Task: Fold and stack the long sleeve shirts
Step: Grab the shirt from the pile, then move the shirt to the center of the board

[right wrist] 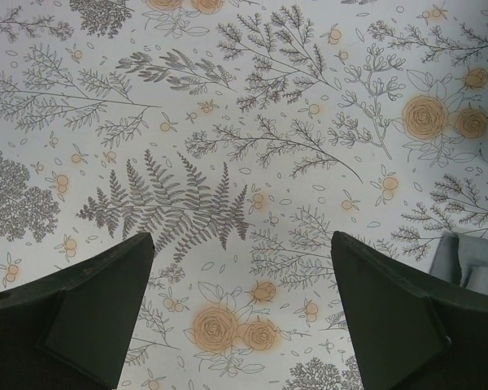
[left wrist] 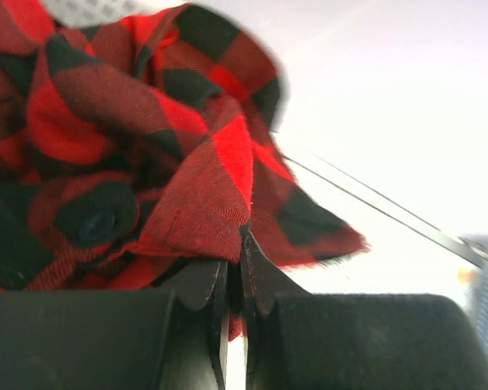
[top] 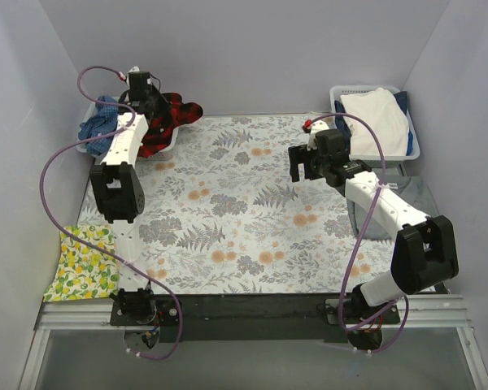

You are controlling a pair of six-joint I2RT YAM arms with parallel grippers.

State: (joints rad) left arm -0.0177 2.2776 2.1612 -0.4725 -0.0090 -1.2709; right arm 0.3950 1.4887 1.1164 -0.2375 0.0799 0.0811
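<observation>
The red-and-black plaid flannel shirt (top: 172, 120) hangs bunched at the back left, over the rim of a basket. My left gripper (top: 150, 101) is shut on a fold of it; in the left wrist view the plaid cloth (left wrist: 146, 162) fills the upper left of the frame and is pinched between the closed fingers (left wrist: 264, 284). My right gripper (top: 303, 165) is open and empty, held above the floral tablecloth (right wrist: 244, 162) right of centre, its fingers (right wrist: 89, 309) wide apart. A grey cloth (right wrist: 470, 264), perhaps the grey shirt, shows at the right edge of the right wrist view.
A basket (top: 93, 134) at the back left holds blue cloth (top: 98, 123). A white basket (top: 411, 122) at the back right holds a cream-white and navy cloth pile (top: 378, 118). A lemon-print cloth (top: 85, 260) lies at the front left. Grey walls enclose the table.
</observation>
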